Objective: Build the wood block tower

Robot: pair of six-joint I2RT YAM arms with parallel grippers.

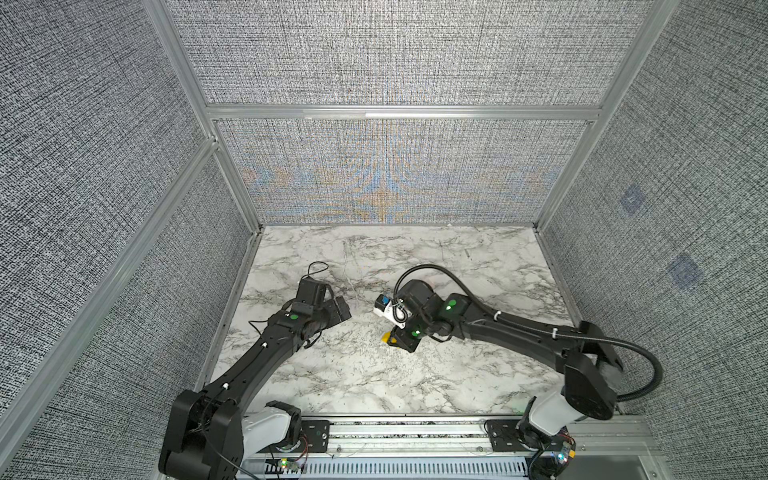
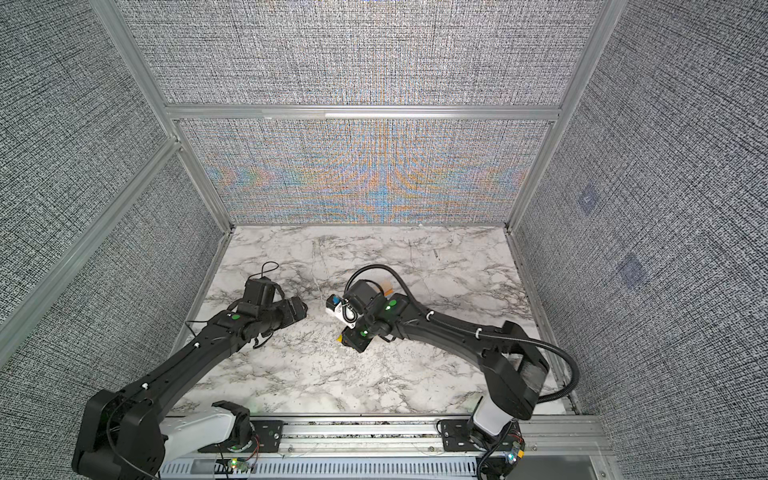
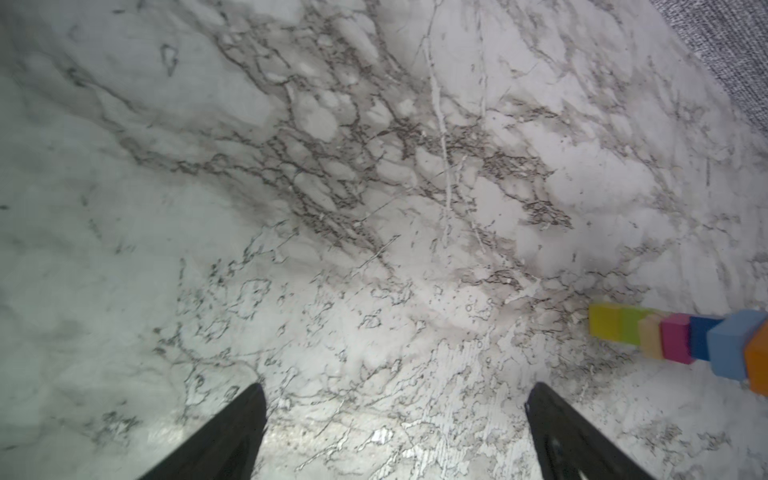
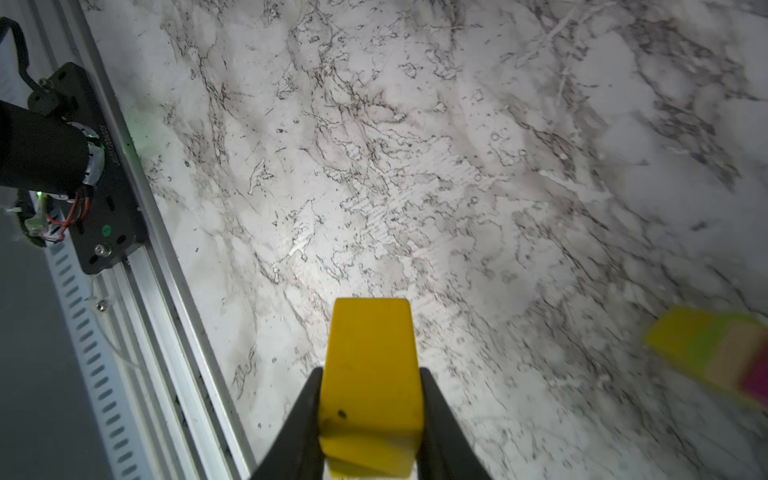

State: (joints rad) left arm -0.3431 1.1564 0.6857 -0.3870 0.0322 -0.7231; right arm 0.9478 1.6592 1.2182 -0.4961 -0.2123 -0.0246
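1. Right wrist view: right fingers (image 4: 303, 415) clamp the yellow wedge (image 4: 370, 365) by its flat sides; left fingers (image 3: 224, 436) gape, empty.
2. Painted wood, it looks light, stiff and smooth; sloped faces would likely slip, so flat sides suit.
3. Outward, the tower (image 3: 665, 336), a narrow column of coloured blocks, stands near the middle of the marble-patterned table (image 3: 374, 166), probably tippy.

Yellow wedge (image 4: 370, 374) looks matt, tabletop (image 1: 415, 374) glossy marble-look, walls (image 1: 374, 50) woven cloth.
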